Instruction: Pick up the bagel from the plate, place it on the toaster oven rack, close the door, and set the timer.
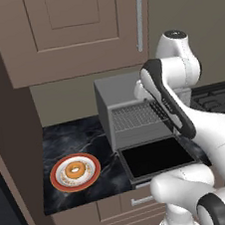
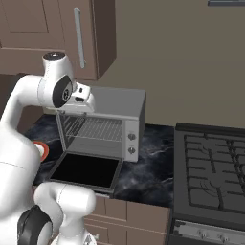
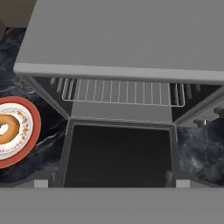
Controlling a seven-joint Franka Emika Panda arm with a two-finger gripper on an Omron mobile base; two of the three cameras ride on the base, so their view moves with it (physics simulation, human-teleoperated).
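1. At the far left of the left base view a tall brown cabinet side closes off the dark marbled counter, so the counter ends against a wall there.
2. The plate sits near the counter's front left corner, close to the front edge, with bare counter all round it. The bagel lies flat in the plate's middle, hole up. In the hand view the plate is cut by the left border, with the bagel on it.
3. Between the plate and the toaster oven runs a strip of open counter; the two stand apart.
4. The door is folded down flat, its dark glass facing up, and reaches out past the counter's front edge above the drawers. The cavity is open to the front.
5. The toaster oven rack lies level inside the cavity, bare; in the hand view its wires span nearly the full width.
6. The gripper hangs above the oven's front top edge, over the open door; its two fingertips at the bottom corners of the hand view stand wide apart with nothing between them.
7. Above, an upper cabinet with a silver bar handle overhangs the oven's back.
8. On the oven's right face two round knobs stack one above the other; any marks near them are too small to read.
9. Right of the oven is a band of open counter, then the stove with dark grates.
10. No readable writing or brand shows on anything.
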